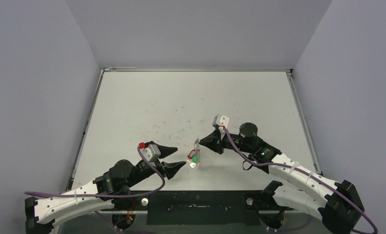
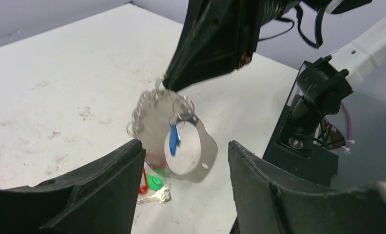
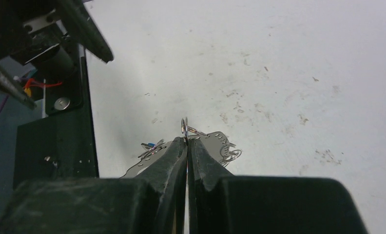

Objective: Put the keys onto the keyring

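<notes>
— Between the fingers of the right gripper (image 3: 186, 141), what do we have?
— We have the keyring (image 2: 154, 122). The two fingers are pressed together with only a slit between them. They pinch one wire loop (image 3: 184, 126) on the top rim, so the hoop hangs upright below the tips.
— And our left gripper (image 2: 185, 148)?
— Spread wide and holding nothing. In the left wrist view its fingers stand to either side of the hoop's lower part, just to the near left of it. As far as we can see they are not touching it.
— Where do we see the keys (image 2: 157, 196)?
— One with a blue tag (image 2: 173, 140) hangs on the hoop, across its big hole. Under the hoop's lower edge we see a green tag (image 2: 155, 182), a red tag (image 2: 143, 181) and a silver key beside them. We cannot tell whether those are hooked to the rim or lying loose on the table (image 2: 59, 87).
— And where is all this?
— Toward the near side of the table, about midway across. Our right arm reaches in from the right and our left arm from the near left.
</notes>
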`<action>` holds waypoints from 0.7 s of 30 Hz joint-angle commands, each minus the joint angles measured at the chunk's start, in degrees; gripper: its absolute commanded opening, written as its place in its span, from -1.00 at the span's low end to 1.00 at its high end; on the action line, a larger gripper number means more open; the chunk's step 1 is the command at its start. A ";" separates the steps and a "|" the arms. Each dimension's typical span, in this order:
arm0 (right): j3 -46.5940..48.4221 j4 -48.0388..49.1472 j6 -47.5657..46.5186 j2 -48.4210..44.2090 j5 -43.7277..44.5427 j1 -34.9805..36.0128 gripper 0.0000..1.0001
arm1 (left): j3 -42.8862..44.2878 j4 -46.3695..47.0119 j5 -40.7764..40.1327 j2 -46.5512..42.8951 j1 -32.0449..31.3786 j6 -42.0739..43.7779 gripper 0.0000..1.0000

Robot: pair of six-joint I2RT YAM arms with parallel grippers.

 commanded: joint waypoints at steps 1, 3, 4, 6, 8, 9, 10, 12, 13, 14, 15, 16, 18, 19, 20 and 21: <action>3.51 3.39 4.51 -0.38 1.62 -5.52 -1.00 | -1.83 1.11 -1.99 1.58 -0.20 -2.97 0.22; 3.70 3.57 5.47 -0.75 1.86 -8.83 -1.00 | -3.04 4.05 -2.12 4.00 -0.21 -4.37 0.23; 3.78 3.69 5.92 -1.07 1.70 -10.42 -1.00 | -3.60 5.73 -1.90 5.41 -0.21 -4.86 0.23; 4.16 3.68 6.72 -1.47 1.54 -13.19 -1.00 | -4.51 9.43 -1.80 9.99 -0.19 -6.15 0.23; 4.82 3.37 7.65 -1.32 1.16 -15.92 -1.00 | -5.00 14.10 -1.70 14.52 -0.19 -7.65 0.24; 5.28 3.09 8.13 -0.94 0.88 -17.29 -1.00 | -5.04 16.28 -1.59 17.06 -0.19 -8.11 0.25; 5.64 2.97 8.77 -0.74 0.52 -18.53 -1.00 | -4.81 18.06 -1.47 19.63 -0.19 -8.32 0.26; 6.31 3.05 10.34 -0.03 -0.06 -21.45 -1.00 | -3.65 20.51 -1.23 24.93 -0.19 -8.36 0.28; 6.41 3.59 11.22 0.32 -0.34 -22.62 -1.00 | -2.59 20.95 -1.20 27.75 -0.19 -8.01 0.29; 6.55 4.50 12.04 0.56 -0.66 -23.69 -1.00 | -1.36 21.23 -1.08 30.57 -0.19 -7.62 0.30; 6.79 4.91 12.74 0.82 -1.02 -24.73 -1.00 | 0.27 21.31 -0.67 33.21 -0.13 -7.06 0.32; 7.13 4.97 13.10 1.10 -1.16 -25.37 -1.00 | 1.80 21.27 -0.20 36.12 -0.11 -6.38 0.34; 7.96 4.78 13.59 1.72 -1.19 -26.58 -1.00 | 5.41 20.79 0.96 41.80 0.09 -5.15 0.36; 8.39 4.61 13.90 2.04 -0.99 -27.06 -1.00 | 7.32 20.23 1.87 44.75 0.26 -4.70 0.36; 8.78 4.46 14.29 2.39 -0.84 -27.58 -1.00 | 9.33 19.64 2.67 47.59 0.43 -4.35 0.37; 9.15 4.36 14.53 2.83 -0.63 -27.95 -1.00 | 11.20 19.13 3.42 50.65 0.66 -4.14 0.38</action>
